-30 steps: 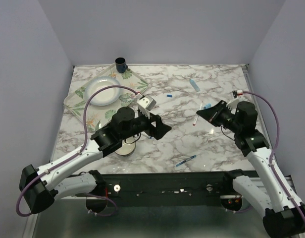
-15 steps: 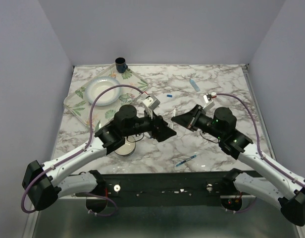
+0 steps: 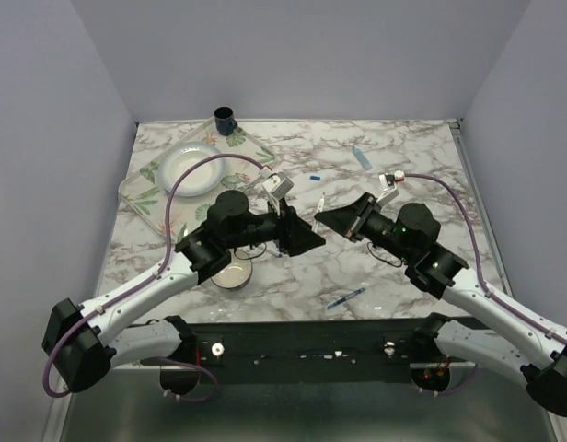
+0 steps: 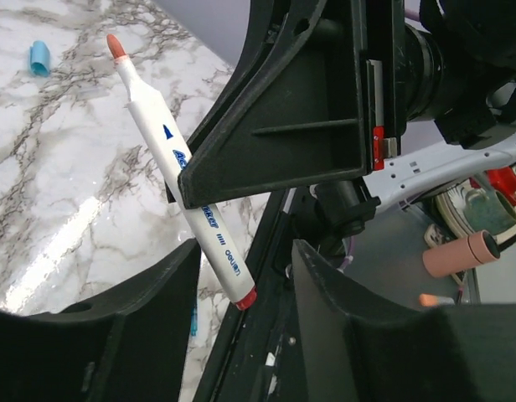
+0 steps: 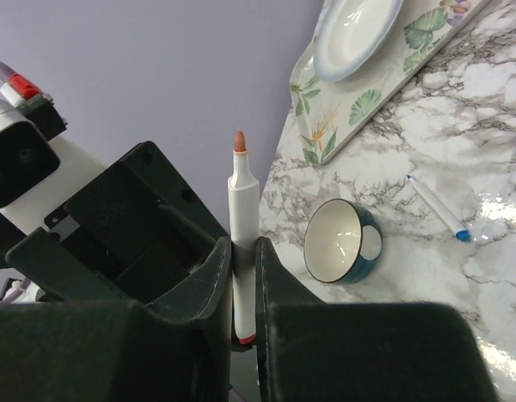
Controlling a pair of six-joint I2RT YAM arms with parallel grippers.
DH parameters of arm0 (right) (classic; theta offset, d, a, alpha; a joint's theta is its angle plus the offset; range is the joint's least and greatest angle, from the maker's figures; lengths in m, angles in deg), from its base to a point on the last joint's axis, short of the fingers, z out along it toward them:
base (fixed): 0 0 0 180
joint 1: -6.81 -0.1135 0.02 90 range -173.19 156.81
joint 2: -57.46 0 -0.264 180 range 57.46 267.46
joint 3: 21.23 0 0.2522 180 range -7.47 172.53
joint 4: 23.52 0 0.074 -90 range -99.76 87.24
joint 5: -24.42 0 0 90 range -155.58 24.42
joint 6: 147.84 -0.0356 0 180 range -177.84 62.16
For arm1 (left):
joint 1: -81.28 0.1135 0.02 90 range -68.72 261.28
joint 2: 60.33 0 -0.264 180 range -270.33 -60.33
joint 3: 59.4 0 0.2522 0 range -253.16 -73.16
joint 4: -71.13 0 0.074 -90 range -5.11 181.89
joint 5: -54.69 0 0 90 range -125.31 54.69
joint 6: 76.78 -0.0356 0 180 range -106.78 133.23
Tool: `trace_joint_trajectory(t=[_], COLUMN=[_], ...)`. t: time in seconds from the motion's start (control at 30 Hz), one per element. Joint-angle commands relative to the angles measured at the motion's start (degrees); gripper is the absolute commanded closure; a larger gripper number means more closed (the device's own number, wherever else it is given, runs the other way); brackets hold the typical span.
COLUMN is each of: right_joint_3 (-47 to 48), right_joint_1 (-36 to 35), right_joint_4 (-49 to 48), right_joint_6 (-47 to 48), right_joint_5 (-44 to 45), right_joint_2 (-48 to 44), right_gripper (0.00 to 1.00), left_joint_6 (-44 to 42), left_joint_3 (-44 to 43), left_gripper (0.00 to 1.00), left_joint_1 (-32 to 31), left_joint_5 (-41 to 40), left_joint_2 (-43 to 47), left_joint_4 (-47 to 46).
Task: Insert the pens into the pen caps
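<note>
My right gripper [image 5: 244, 247] is shut on a white-barrelled pen [image 5: 243, 205] with a red tip and red end, held slanting above the table's middle. The pen also shows in the top view [image 3: 320, 204] and the left wrist view [image 4: 157, 134]. My left gripper [image 4: 245, 280] is open and empty; the pen's red end hangs between its fingers without touching. The two grippers meet in the top view, left [image 3: 306, 239] and right [image 3: 328, 219]. A blue pen [image 3: 345, 298] lies near the front edge. A light blue pen [image 3: 361, 157] and a small blue cap [image 3: 313, 176] lie farther back. The red cap is hidden.
A leaf-patterned tray [image 3: 145, 184] at the back left holds a white plate [image 3: 191, 168] and a dark cup [image 3: 225, 118]. A teal bowl [image 3: 233, 272] sits under my left arm and shows in the right wrist view [image 5: 342, 241]. A black rail [image 3: 311, 336] runs along the front edge.
My right arm has swung left from the table's right side to the middle, carrying the red pen. My left gripper has shifted slightly right, so the pen now sits between its open fingers.
</note>
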Motion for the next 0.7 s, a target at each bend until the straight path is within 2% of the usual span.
trace_joint_trajectory(t=[0.0, 0.07, 0.1, 0.17, 0.27, 0.3, 0.4, 0.53, 0.6, 0.63, 0.67], right_joint_3=[-0.1, 0.0, 0.0, 0.3, 0.7, 0.9, 1.8, 6.2, 8.0, 9.1, 11.1], right_joint_1=[-1.6, -1.8, -2.1, -2.3, -2.4, -2.4, -2.5, -2.4, -2.4, -2.3, -2.3], right_joint_4=[-3.3, -3.3, -3.6, -3.4, -1.2, -0.1, 6.5, 19.8, 28.6, 31.7, 38.2], right_joint_6=[1.1, 1.5, 2.1, 3.3, 3.8, 3.7, 4.1, 4.4, 4.3, 3.4, 2.6], right_joint_5=[2.9, 3.2, 2.7, 2.1, 1.4, 2.4, 7.0, 17.7, 22.9, 28.4, 31.3], right_joint_2=[0.1, 0.0, 0.0, 0.2, -0.6, -1.1, -4.0, -8.3, -9.4, -9.8, -9.8], right_gripper=[0.99, 0.99, 0.99, 0.98, 0.68, 0.49, 0.31, 0.23, 0.22, 0.22, 0.22], left_joint_6=[2.5, 2.6, 2.9, 3.6, 4.3, 4.4, 3.3, 0.1, -1.3, -1.8, -3.3], left_joint_3=[-1.1, -1.1, -1.1, -1.1, -1.1, -1.1, -1.3, -2.4, -2.7, -3.2, -3.3], left_gripper=[0.56, 0.66, 0.82, 1.0, 1.0, 1.0, 1.0, 1.0, 1.0, 1.0, 1.0], left_joint_1=[1.2, 1.4, 1.8, 2.2, 2.7, 3.0, 3.4, 3.4, 3.4, 3.4, 3.4], left_joint_5=[5.9, 6.0, 6.2, 6.6, 7.5, 7.3, 5.4, -1.0, -8.2, -10.9, -17.0], left_joint_2=[-1.2, -1.2, -1.2, -1.6, -2.4, -2.5, -2.5, -0.3, 1.1, 2.6, 3.5], left_joint_4=[-3.7, -3.7, -3.8, -4.5, -4.9, -4.7, -2.6, 3.7, 6.8, 10.0, 11.6])
